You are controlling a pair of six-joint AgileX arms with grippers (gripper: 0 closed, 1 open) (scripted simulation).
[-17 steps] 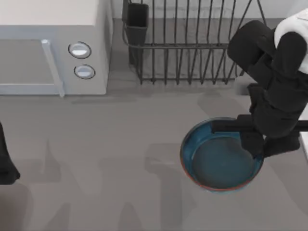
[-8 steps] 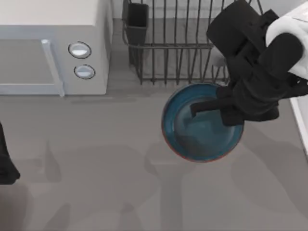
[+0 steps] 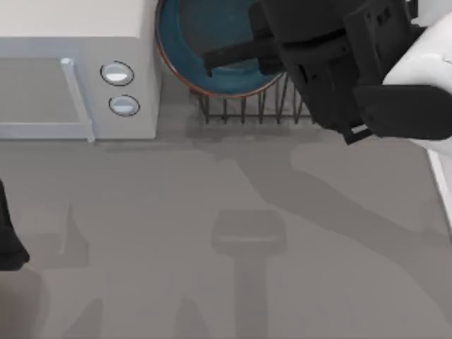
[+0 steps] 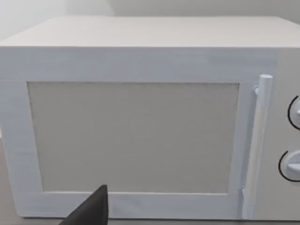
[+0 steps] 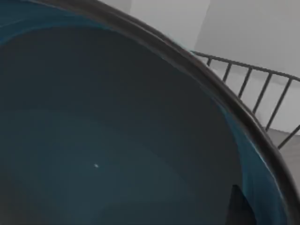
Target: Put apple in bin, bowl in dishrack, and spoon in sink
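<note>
Bowl (image 3: 201, 42) in right hand (image 3: 244, 53), above dishrack (image 3: 254, 109).

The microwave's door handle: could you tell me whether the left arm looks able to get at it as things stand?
Probably yes. The left gripper sits at the table's left edge, facing the microwave; nothing lies between it and the door handle.

The bowl (image 3: 205, 49) is cut off by the top view's upper edge, and the right arm covers its right side. The bowl and arm hide most of the dishrack (image 3: 244, 109). The right gripper's fingertips cannot be made out. The microwave (image 3: 78, 70) runs past the left edge there.
</note>
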